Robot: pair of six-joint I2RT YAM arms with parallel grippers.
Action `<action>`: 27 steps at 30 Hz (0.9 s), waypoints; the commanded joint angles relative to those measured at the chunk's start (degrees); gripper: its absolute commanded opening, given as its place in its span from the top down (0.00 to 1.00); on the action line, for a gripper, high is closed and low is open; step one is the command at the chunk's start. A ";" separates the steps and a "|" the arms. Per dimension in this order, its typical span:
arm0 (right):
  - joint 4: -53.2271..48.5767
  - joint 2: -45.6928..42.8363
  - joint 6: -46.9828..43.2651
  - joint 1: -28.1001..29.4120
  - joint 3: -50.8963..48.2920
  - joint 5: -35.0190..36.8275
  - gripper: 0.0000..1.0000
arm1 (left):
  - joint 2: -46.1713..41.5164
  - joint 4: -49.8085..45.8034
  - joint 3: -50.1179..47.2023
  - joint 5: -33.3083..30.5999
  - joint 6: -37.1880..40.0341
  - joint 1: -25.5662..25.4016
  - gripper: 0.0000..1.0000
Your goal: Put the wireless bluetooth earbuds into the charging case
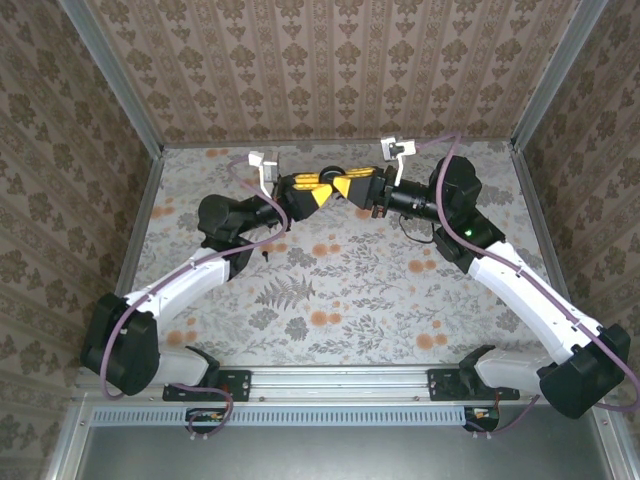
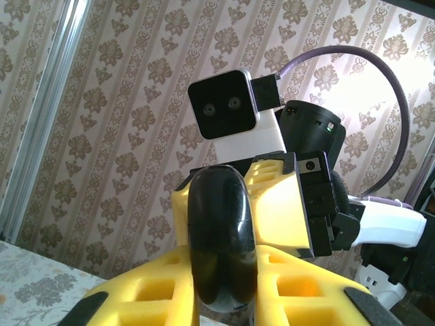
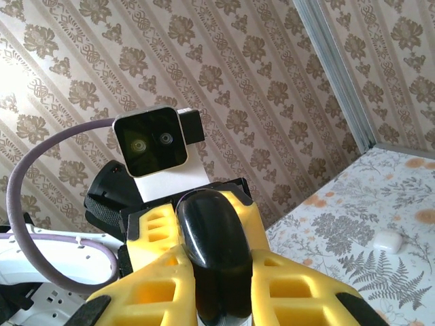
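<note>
One glossy black oval case (image 2: 219,238) is hanging above the far middle of the floral table (image 1: 340,290), caught between the two grippers where they are meeting tip to tip. I am taking it for the charging case, though I cannot tell whether its lid is up or down. I am not making out any earbuds.

The left gripper (image 1: 312,188) is reaching in from the left and pinching the case. In the left wrist view its yellow fingers (image 2: 146,292) are pressing against both sides of the near end.

The right gripper (image 1: 352,188) is coming in from the right and clamping the same case (image 3: 211,251). Its yellow fingers (image 3: 299,285) are hugging it on both sides, with no gap that I can see.

Each wrist camera is staring straight at the other across the case.

In the right wrist view a small white rounded object (image 3: 389,240) is lying on the table beside a fern print, well apart from both grippers. What it is, I cannot tell.

Both arms are stretching from their bases at the near edge, elbows bowed outward, with patterned walls (image 1: 330,60) standing around the table.
</note>
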 commanded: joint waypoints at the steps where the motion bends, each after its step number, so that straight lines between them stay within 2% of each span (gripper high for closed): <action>1: -0.36 0.38 -0.80 0.95 1.78 -1.09 0.89 | -1.56 -4.30 2.04 1.71 3.85 -0.73 0.85; 6: -3.66 1.27 -1.51 0.90 3.59 -0.11 0.83 | -4.52 -12.18 1.62 0.89 10.25 -1.04 0.94; 10: -5.22 2.34 -1.70 0.79 4.62 0.01 0.79 | -7.17 -12.79 -0.33 0.68 13.65 -1.04 1.00; 16: -8.53 5.03 -1.34 0.48 7.45 -0.12 0.71 | -8.95 -13.97 -1.11 3.33 15.67 -1.13 1.00; 27: -13.77 6.21 0.10 -0.88 9.59 0.76 0.59 | -11.65 -18.29 -3.00 1.98 19.82 -0.60 1.00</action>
